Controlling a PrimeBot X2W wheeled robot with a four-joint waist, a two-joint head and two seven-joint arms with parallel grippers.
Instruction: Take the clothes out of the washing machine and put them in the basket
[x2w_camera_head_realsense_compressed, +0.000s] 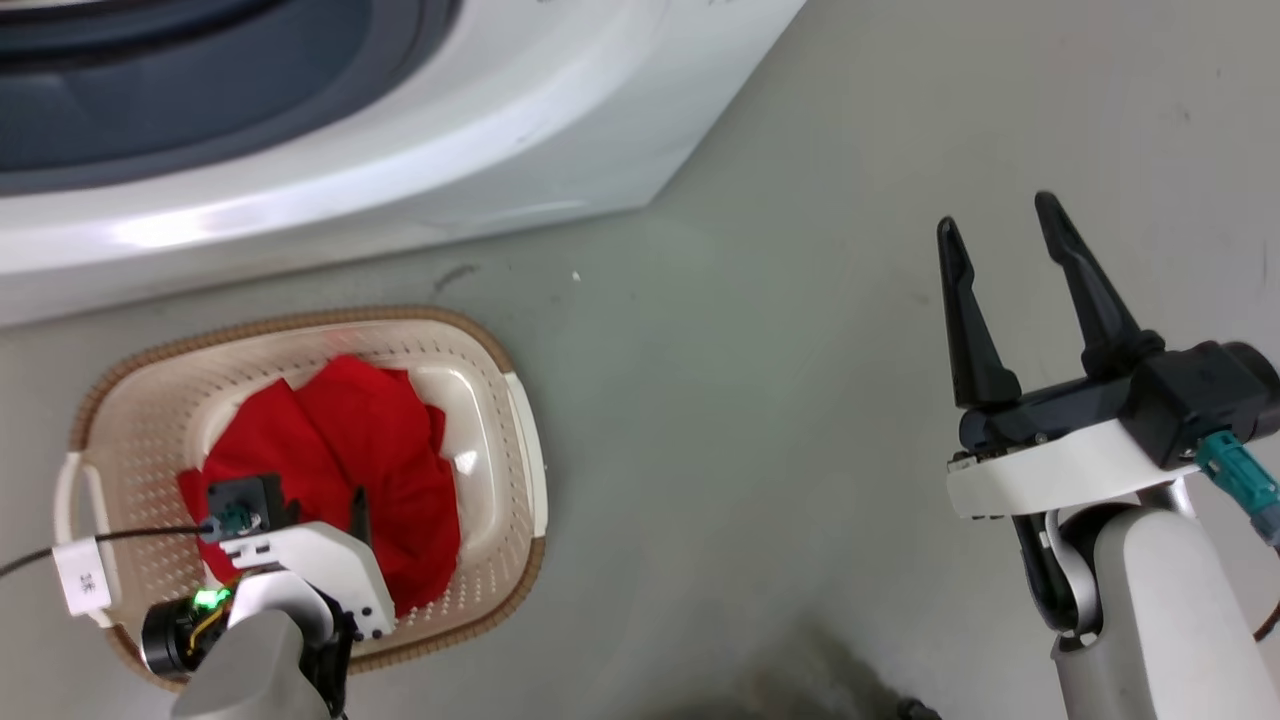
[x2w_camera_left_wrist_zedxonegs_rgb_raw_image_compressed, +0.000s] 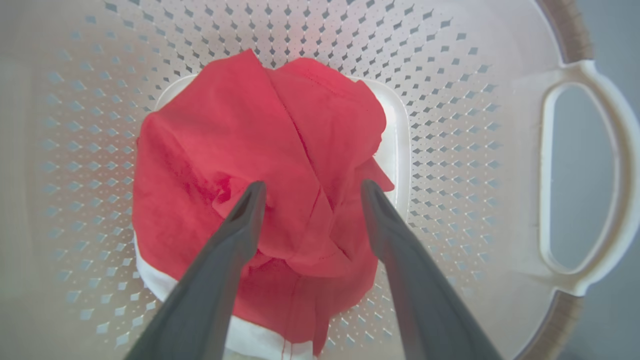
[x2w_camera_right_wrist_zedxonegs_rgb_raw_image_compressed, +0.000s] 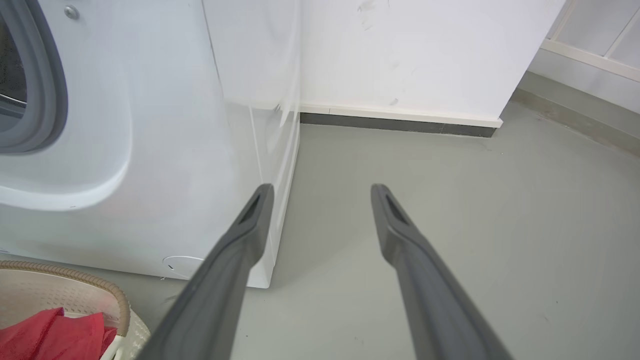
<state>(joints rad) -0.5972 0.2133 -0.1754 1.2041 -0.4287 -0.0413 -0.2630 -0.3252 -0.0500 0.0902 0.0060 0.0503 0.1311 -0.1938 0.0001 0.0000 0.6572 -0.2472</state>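
Nearest, the left gripper (x2w_camera_left_wrist_zedxonegs_rgb_raw_image_compressed: 312, 186) hangs inside the basket (x2w_camera_head_realsense_compressed: 300, 320), its 2 fingers spread apart and gripping nothing, tips just above the clothes (x2w_camera_left_wrist_zedxonegs_rgb_raw_image_compressed: 250, 150). The clothes lie as a crumpled red heap on the basket's bottom, a white edge showing under the red at the near side. To the right, well apart, the right gripper (x2w_camera_head_realsense_compressed: 995, 215) hovers over the bare floor (x2w_camera_head_realsense_compressed: 750, 400), fingers likewise apart and empty. Beyond the basket stands the washing machine (x2w_camera_head_realsense_compressed: 400, 180), with its grey door ring in sight. The step in hand looks like the drop-off into the basket. Next, the left arm likely needs to rise clear of the rim without snagging fabric. Whether the drum holds more clothes cannot be told from here.
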